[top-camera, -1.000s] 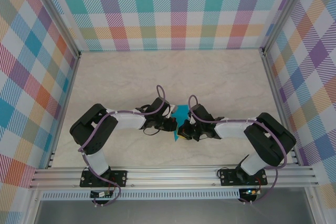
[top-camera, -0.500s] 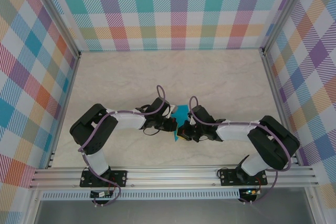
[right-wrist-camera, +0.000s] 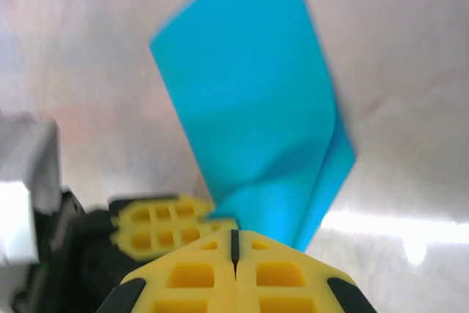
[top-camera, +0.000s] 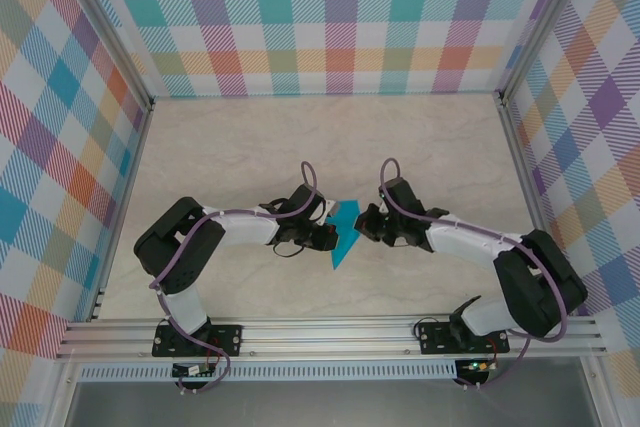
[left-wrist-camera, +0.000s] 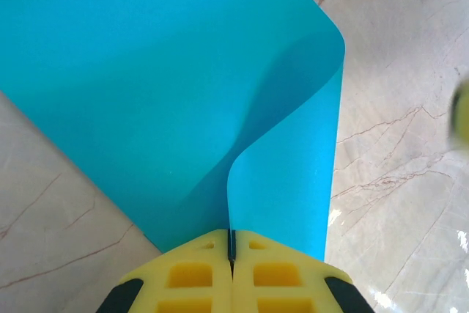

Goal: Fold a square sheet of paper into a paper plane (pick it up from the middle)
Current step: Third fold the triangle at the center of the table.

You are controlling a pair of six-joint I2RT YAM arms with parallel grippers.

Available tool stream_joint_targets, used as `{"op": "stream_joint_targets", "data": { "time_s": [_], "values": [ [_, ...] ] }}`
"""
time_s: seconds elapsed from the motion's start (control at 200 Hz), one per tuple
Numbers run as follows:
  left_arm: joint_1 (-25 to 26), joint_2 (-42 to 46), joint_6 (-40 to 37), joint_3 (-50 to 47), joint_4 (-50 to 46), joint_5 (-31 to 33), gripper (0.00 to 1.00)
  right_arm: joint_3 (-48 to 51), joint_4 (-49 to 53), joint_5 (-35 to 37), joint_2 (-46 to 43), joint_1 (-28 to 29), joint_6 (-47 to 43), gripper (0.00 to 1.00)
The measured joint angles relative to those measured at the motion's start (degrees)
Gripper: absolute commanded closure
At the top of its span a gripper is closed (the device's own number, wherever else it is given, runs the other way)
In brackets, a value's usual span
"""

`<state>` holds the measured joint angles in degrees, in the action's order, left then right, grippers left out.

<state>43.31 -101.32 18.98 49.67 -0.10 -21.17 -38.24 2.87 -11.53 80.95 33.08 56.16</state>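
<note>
Left gripper (left-wrist-camera: 231,245) has its 2 yellow fingers pinched tight on the teal sheet of paper (left-wrist-camera: 183,71), with a curled layer running into the seam. Right gripper (right-wrist-camera: 234,245) sits just right of it, fingers pressed together (nothing visibly between them). The paper is between both grippers, toward the near side of the table (top-camera: 250,147).

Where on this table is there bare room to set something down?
The far half of the table, between the checked back wall and the arms, is bare. It is crowded near the middle, where the left gripper and right gripper flank the teal paper.
</note>
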Motion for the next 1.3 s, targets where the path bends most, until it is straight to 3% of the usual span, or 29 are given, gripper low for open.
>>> {"op": "stream_joint_targets", "data": {
  "time_s": [0.135, 0.515, 1.3],
  "values": [
    [-0.02, 0.00, -0.22, 0.00, -0.02, 0.00, 0.97, -6.45, 2.93, -0.24, 5.95, -3.15, -4.61, 1.00],
    [0.00, -0.11, -0.42, 0.46, -0.94, -0.02, 0.97, -19.34, 10.82, -2.43, 23.21, -3.41, -14.03, 1.00],
    [0.00, -0.11, -1.44, 1.18, -2.60, -0.48, 0.96, -21.05, 13.11, -2.69, 24.52, -3.48, -17.66, 1.00]
  ]
}}
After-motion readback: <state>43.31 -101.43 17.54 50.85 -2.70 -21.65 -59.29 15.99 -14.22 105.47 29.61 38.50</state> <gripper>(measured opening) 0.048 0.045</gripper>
